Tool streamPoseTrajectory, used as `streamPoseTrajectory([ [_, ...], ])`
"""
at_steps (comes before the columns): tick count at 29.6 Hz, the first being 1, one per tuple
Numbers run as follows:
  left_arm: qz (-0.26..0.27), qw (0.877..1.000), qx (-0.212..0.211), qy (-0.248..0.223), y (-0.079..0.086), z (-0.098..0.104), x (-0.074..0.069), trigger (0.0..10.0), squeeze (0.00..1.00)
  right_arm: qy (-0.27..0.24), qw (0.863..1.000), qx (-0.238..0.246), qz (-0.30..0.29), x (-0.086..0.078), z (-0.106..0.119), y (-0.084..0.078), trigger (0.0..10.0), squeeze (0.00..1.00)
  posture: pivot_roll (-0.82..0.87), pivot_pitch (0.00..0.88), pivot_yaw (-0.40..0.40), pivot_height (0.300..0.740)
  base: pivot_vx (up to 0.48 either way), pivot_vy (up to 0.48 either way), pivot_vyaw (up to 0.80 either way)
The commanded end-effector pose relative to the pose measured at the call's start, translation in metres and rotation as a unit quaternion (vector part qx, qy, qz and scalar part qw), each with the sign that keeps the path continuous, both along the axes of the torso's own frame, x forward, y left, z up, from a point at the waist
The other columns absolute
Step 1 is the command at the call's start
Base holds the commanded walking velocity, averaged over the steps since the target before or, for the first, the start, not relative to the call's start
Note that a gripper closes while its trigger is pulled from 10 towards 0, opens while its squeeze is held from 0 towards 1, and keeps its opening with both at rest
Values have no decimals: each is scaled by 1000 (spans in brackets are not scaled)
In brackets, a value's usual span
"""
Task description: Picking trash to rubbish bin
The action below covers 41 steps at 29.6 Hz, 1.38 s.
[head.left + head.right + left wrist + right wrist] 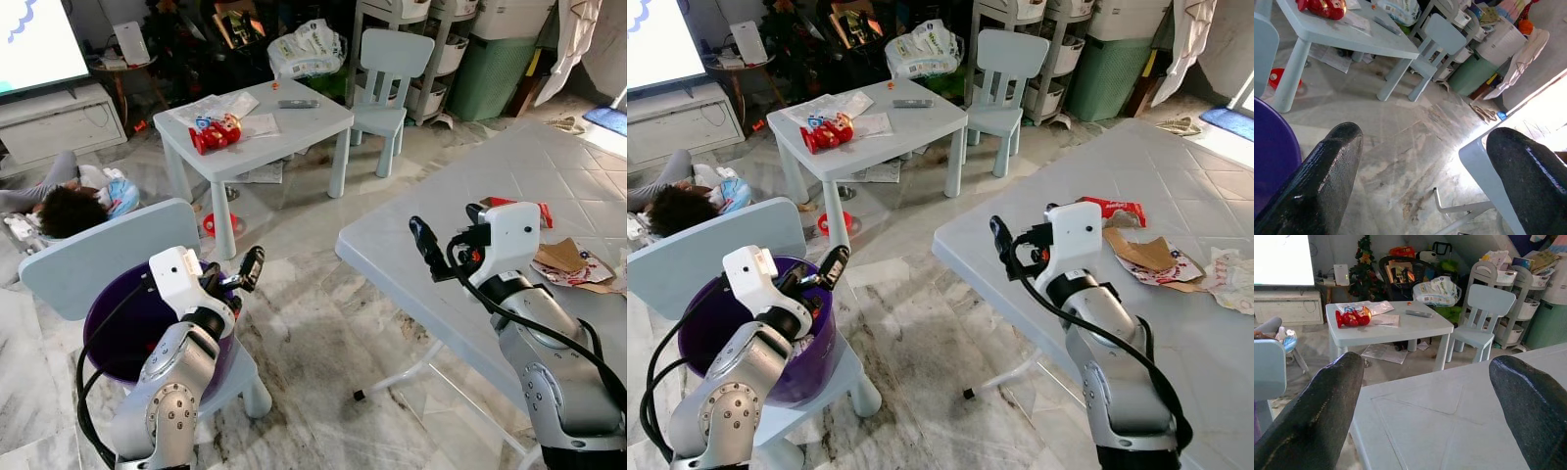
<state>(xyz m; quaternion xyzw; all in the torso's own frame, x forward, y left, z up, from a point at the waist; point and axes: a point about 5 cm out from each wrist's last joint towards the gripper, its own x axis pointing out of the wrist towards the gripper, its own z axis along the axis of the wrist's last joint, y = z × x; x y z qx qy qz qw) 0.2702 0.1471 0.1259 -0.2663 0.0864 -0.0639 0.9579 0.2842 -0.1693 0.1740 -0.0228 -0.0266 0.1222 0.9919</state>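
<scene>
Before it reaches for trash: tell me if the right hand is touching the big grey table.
Apart. In the right wrist view, the open right hand hangs over the grey table, bare tabletop visible between its fingers.

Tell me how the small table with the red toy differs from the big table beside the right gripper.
The small table stands farther off on thick round legs; the big table is close, on thin metal legs. The small table carries a red toy, papers and a remote; the big table holds torn cardboard and wrappers. The right gripper hangs over the big table's edge. Both tables are pale grey-blue.
</scene>
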Motion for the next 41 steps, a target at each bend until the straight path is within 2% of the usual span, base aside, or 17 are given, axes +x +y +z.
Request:
streamPoseTrajectory([
  [1,-5,1000,-3,6,-3,-1,1,10000,0,-2,1000,1,-5,-1,2,-3,10000,0,-9,42,-49,740,0,0,-800],
  [27,-7,1000,-3,10,-4,-2,2,10000,0,-3,1000,0,-2,0,2,-2,10000,0,-8,35,-52,740,0,0,-800],
  [41,-11,1000,-2,4,-6,0,2,10000,0,-3,1000,2,-3,0,2,-2,10000,0,-7,37,-52,740,0,0,-36],
])
